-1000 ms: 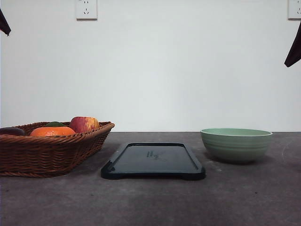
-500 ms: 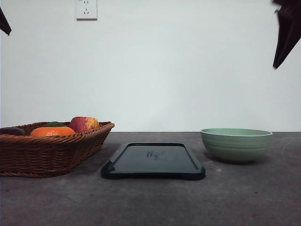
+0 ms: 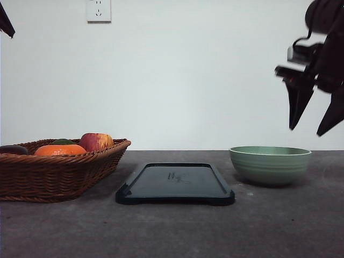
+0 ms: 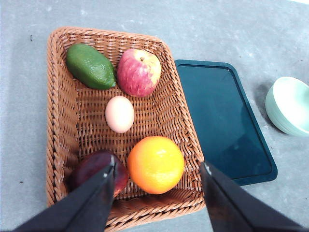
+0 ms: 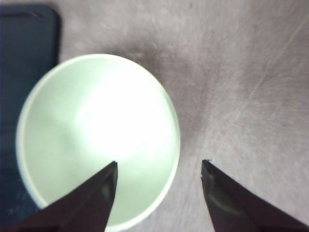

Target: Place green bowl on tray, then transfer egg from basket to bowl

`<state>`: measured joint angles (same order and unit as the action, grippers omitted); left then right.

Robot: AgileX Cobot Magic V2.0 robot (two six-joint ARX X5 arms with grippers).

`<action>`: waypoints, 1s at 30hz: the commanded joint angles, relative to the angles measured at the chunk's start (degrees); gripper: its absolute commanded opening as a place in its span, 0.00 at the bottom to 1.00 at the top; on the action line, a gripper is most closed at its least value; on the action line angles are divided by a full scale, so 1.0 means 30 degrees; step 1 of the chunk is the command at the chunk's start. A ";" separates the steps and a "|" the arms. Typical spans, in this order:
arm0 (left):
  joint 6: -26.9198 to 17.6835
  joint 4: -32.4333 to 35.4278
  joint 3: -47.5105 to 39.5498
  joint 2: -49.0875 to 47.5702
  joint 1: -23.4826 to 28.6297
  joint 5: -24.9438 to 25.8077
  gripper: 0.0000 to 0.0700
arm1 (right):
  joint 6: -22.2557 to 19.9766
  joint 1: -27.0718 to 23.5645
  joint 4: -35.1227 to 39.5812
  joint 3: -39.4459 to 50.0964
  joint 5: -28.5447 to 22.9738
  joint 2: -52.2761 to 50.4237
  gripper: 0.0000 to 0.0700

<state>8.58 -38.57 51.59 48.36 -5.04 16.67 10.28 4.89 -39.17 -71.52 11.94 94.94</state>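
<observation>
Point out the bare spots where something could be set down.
The tray is bare, between the basket and green bowl. The table in front of all three is bare too. The basket is crowded: egg, fruit around it.

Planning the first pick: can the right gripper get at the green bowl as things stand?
Probably yes: the open right gripper hangs above the green bowl, straddling its rim, with nothing between them.

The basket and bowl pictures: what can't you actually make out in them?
- Egg: in the front view the basket wall hides it.
- Green bowl: right wrist view is blurred and glare washes out its inside.
- Dark purple item: left wrist view, a finger covers part of it; kind unclear.
- Tray marking: too small to read.
</observation>
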 commanded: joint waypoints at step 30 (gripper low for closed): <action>-0.0124 0.0171 0.0466 0.0116 -0.0029 0.0029 0.50 | -0.0715 0.2112 -0.5395 -0.8349 0.0576 0.1712 0.00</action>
<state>8.58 -38.57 51.59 48.36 -5.04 16.64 8.78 10.63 -55.45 -94.81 13.42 99.59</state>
